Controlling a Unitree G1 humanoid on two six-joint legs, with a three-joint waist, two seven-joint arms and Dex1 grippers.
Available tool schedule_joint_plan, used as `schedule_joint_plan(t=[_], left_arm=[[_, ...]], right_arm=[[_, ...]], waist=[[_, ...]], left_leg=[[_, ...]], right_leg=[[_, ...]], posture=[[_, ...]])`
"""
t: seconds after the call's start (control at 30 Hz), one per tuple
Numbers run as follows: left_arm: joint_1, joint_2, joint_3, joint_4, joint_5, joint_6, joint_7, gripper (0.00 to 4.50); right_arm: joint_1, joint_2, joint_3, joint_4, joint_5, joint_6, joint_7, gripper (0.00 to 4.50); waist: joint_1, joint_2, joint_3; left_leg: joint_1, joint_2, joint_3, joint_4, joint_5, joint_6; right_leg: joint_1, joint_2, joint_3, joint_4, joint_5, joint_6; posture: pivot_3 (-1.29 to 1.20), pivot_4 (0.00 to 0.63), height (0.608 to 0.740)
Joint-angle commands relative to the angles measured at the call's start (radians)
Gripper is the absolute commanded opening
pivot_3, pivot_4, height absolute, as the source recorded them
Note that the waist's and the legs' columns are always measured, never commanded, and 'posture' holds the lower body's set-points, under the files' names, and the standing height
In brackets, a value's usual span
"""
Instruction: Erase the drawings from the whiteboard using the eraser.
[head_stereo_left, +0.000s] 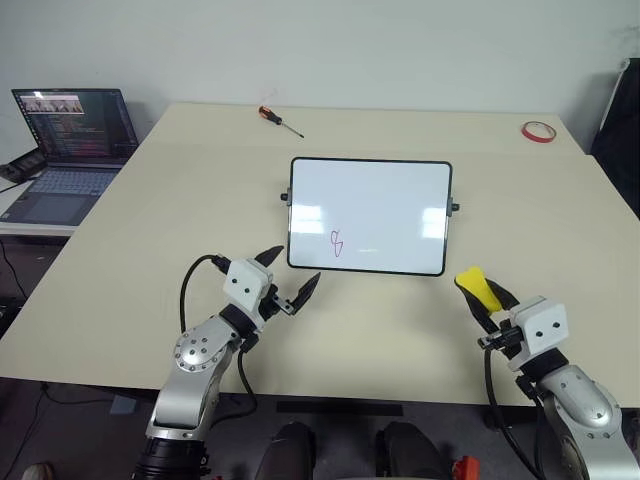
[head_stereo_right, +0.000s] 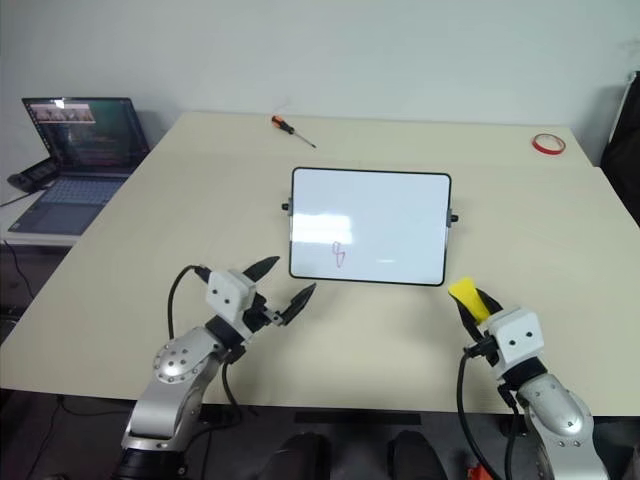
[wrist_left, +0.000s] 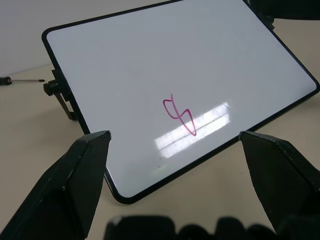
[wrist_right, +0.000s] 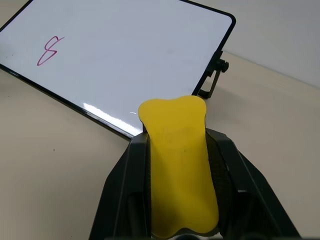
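Clamping the eraser (wrist_right: 179, 165) between its closed fingers, the right gripper (head_stereo_left: 487, 300) hovers just off the board's (head_stereo_left: 370, 190) near right corner, above the table (head_stereo_left: 150, 250). The yellow block stands out past the fingertips toward the board, which suits wiping: its free end can meet the glossy face first while the fingers stay clear.

The board leans on its side knobs, its near edge on the table, so its face is tilted toward the robot. One drawing (wrist_left: 180, 114) is left on it, a purple-pink loop like an "8", low and left of the board's middle. The rest of the face looks clean.

The left gripper (head_stereo_left: 290, 283) waits at the board's near left corner, fingers spread wide and holding nothing, probably ready to steady the frame.

Beyond the board's far edge lie a screwdriver (head_stereo_left: 280, 121) and a tape ring (head_stereo_left: 538, 131), well apart from it.

Judging from this, the eraser must travel leftward across the board to reach the loop.
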Motion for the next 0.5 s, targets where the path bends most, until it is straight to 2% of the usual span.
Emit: schedule_joint_plan(t=[0.03, 0.2, 0.5], left_arm=[[0.008, -0.002, 0.023, -0.057, -0.004, 0.017, 0.036, 4.5], [0.015, -0.012, 0.027, -0.068, 0.002, 0.038, 0.076, 4.5], [0.016, -0.014, 0.008, -0.051, -0.02, 0.055, 0.046, 4.5]], right_arm=[[-0.036, -0.008, -0.001, -0.024, 0.003, 0.004, -0.002, 1.17], [-0.165, 0.007, 0.051, 0.021, -0.013, 0.029, -0.013, 1.17], [-0.608, 0.148, 0.24, 0.354, -0.099, -0.014, -0.048, 1.17]], waist=[[-0.001, 0.0, 0.0], [-0.003, 0.0, 0.0], [-0.004, 0.0, 0.0]], left_leg=[[0.0, 0.0, 0.0, 0.0, 0.0, 0.0], [0.0, 0.0, 0.0, 0.0, 0.0, 0.0], [0.0, 0.0, 0.0, -0.001, 0.0, 0.0]], right_leg=[[0.0, 0.0, 0.0, 0.0, 0.0, 0.0], [0.0, 0.0, 0.0, 0.0, 0.0, 0.0], [-0.001, 0.001, -0.001, 0.0, 0.0, 0.0]], posture=[[0.0, 0.15, 0.74], [0.0, 0.15, 0.74], [0.0, 0.15, 0.74]])
